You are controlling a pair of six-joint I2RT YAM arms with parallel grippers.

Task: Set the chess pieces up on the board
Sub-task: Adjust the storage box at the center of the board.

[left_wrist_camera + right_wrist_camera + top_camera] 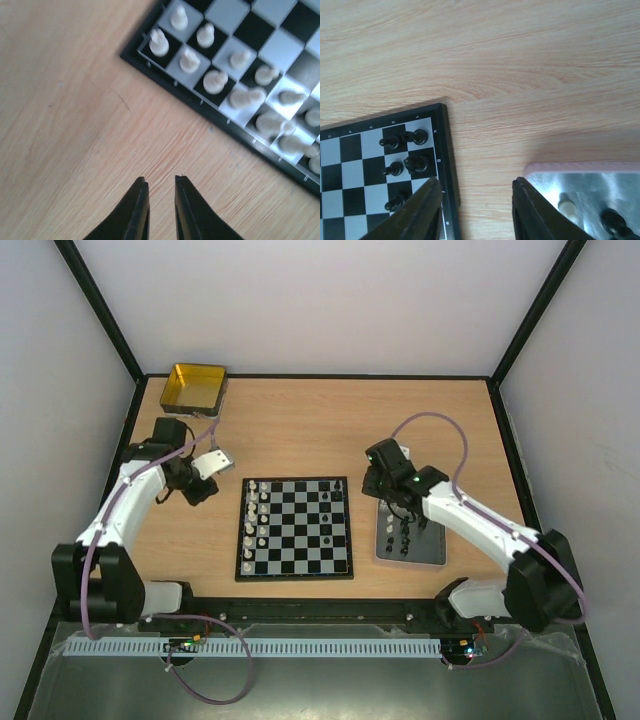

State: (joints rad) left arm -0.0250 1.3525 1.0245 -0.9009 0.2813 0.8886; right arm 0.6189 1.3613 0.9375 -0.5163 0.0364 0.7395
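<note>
One board (294, 578), one gold tin (194, 388) and one grey tray (432, 546) are counted. Five black pieces (417, 162) are seen at the board's corner, and about thirteen white pieces (215, 81).

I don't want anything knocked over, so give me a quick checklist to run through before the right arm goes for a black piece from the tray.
1. Right claw open and empty: ok.
2. Right claw above a tray piece: not ok; it hangs over bare wood between board and tray.
3. Black pieces waiting in tray: ok.
4. Free squares on board's right side: ok.
5. Placed black pieces upright: ok.
6. Left claw off the board: ok.
</note>
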